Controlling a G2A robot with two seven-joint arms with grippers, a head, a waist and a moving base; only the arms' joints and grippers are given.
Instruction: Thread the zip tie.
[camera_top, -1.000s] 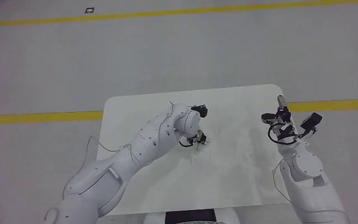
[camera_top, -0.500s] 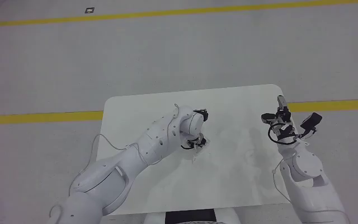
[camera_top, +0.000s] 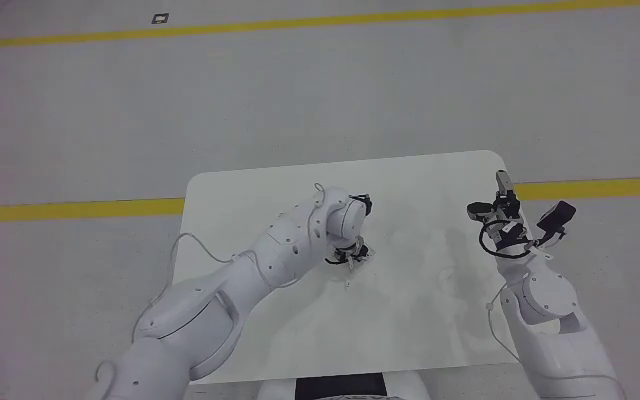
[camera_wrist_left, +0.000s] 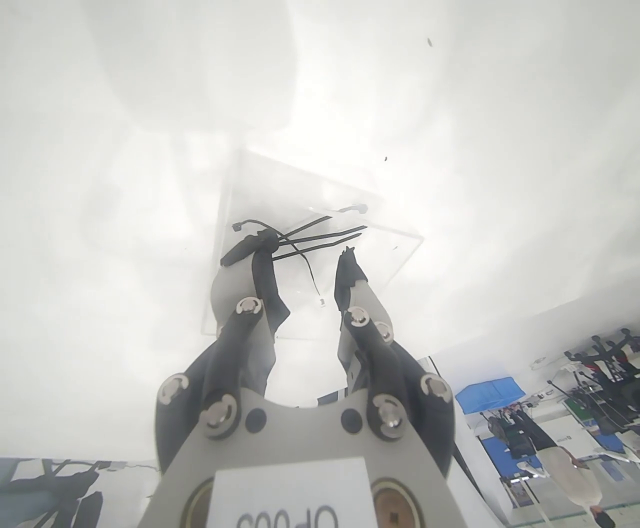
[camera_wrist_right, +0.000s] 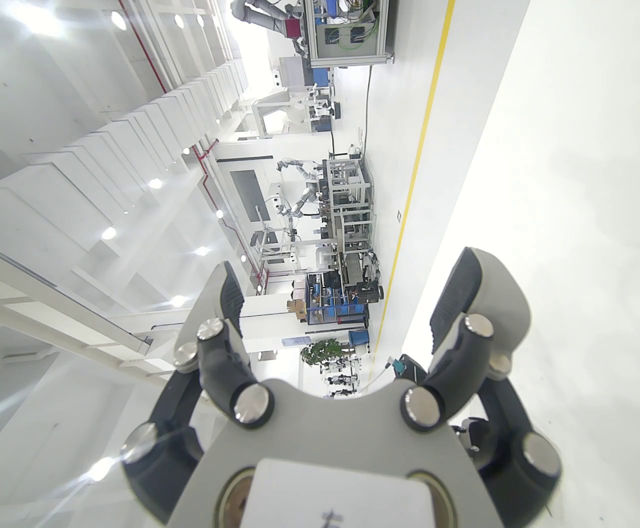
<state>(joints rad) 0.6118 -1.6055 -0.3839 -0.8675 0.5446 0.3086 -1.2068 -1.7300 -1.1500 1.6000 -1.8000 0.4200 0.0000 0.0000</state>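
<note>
The left end effector (camera_wrist_left: 306, 252) sits down inside a clear box (camera_wrist_left: 227, 210) mid-bench (camera_top: 420, 300). Its fingers are parted partway and clamp nothing. One fingertip (camera_wrist_left: 262, 250) touches the near end of the zip ties (camera_wrist_left: 320, 234). The black ties lie flat in the box as a loose bundle, long axes running from that fingertip toward the far wall and fanning out. One thin tie curls between the fingers. The right end effector (camera_wrist_right: 345, 267) is raised at the bench's right edge, spread wide and empty.
</note>
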